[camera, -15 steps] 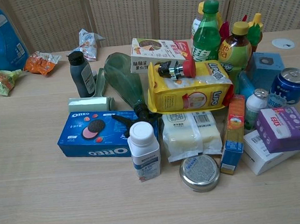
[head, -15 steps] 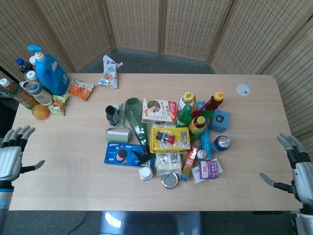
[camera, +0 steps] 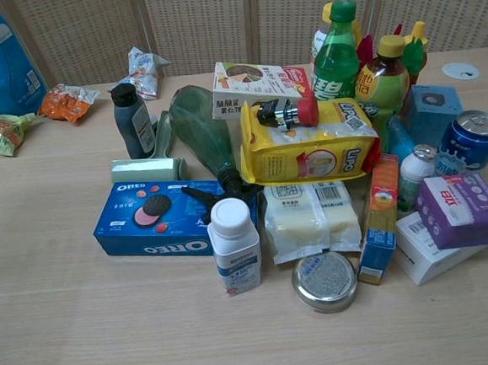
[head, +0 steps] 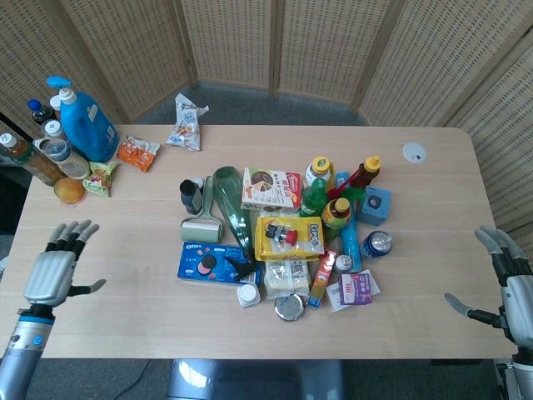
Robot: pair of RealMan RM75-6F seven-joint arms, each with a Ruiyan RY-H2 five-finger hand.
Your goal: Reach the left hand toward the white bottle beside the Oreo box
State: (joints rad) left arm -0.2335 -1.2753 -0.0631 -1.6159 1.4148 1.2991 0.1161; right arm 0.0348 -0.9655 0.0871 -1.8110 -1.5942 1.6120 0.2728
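A small white bottle (head: 248, 295) with a white cap stands upright at the right end of the blue Oreo box (head: 212, 262), near the table's front edge. The chest view shows the white bottle (camera: 235, 247) just in front of the Oreo box (camera: 162, 218). My left hand (head: 57, 271) hovers over the table's front left part, fingers spread, holding nothing, well to the left of the bottle. My right hand (head: 505, 284) is open beyond the table's right edge. Neither hand shows in the chest view.
A crowded pile fills the table's middle: a yellow snack bag (head: 289, 236), green bottles (head: 234, 207), a round tin (head: 289, 307), a purple box (head: 360, 287), a blue can (head: 376, 243). A blue detergent jug (head: 86, 123) and several bottles stand at the back left.
My left hand has moved right and inward over the table's front left part, closer to the Oreo box. The right hand and the objects are unchanged.
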